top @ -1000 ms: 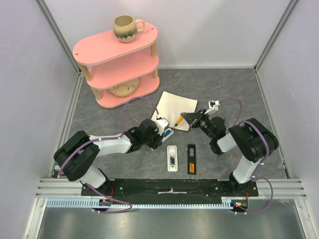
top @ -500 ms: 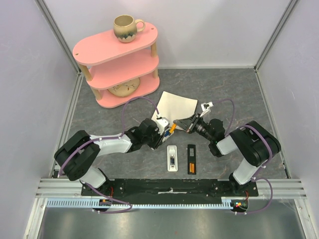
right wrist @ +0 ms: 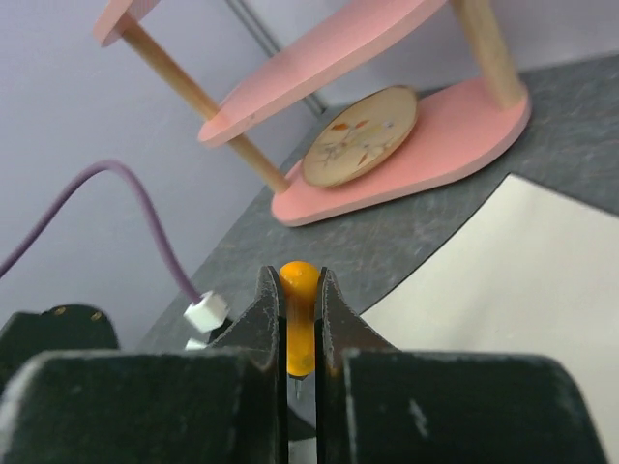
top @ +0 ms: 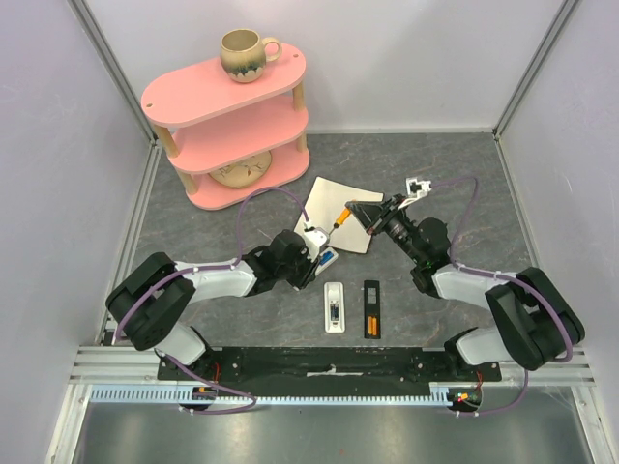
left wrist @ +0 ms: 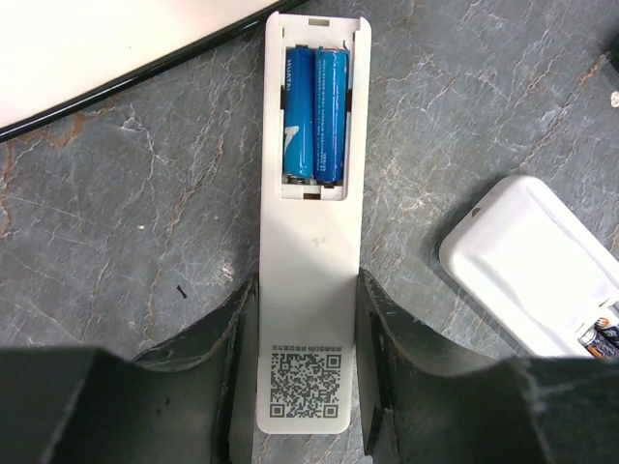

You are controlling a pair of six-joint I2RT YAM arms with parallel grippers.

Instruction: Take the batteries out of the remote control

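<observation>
While clamping the white remote [left wrist: 308,232] on the table [left wrist: 145,222] with the left end effector [left wrist: 308,290] and an orange screwdriver [right wrist: 300,338] with the right end effector [right wrist: 300,280], yet to lift out both blue batteries [left wrist: 314,111] inside.

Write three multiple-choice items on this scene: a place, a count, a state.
1. Which tier of the pink shelf bears the mug? A middle B bottom C top
2. How many blue batteries lie in the white remote held by the left end effector? A one B two C four
3. The right end effector is: A shut on the orange-handled screwdriver B open, empty C shut on a battery
Answers: 1 C, mug on the uppermost board; 2 B, two cells side by side; 3 A, fingers pinch the orange handle.
</observation>
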